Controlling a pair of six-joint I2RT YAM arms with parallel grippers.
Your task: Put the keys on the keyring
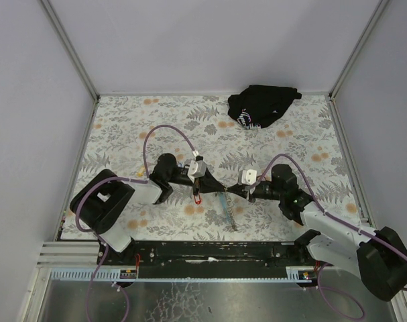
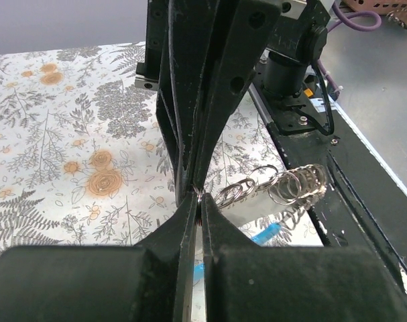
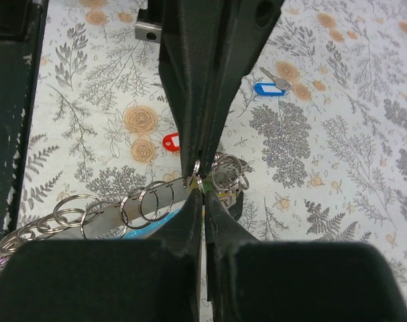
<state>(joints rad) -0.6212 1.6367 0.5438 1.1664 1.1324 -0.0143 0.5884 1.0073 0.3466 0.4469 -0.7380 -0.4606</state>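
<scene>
Ring-holding step: left gripper [image 2: 198, 195] and right gripper [image 3: 199, 178] both clench the keyring [image 3: 152, 201]. The next move probably requires one gripper to fetch the blue-tagged key [image 3: 269, 86] near it.

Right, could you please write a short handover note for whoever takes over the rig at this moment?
Left gripper: fingers shut on a small ring of the keyring.
Right gripper: fingers shut on the ring cluster, tip to tip with the left.
Lanyard strap lies between the arms.
Blue-tagged key lies loose, apart from the rings. Red tag sits near the rings; I cannot tell whether it is attached.
Done: no key clearly on. Left: thread the keys.
</scene>
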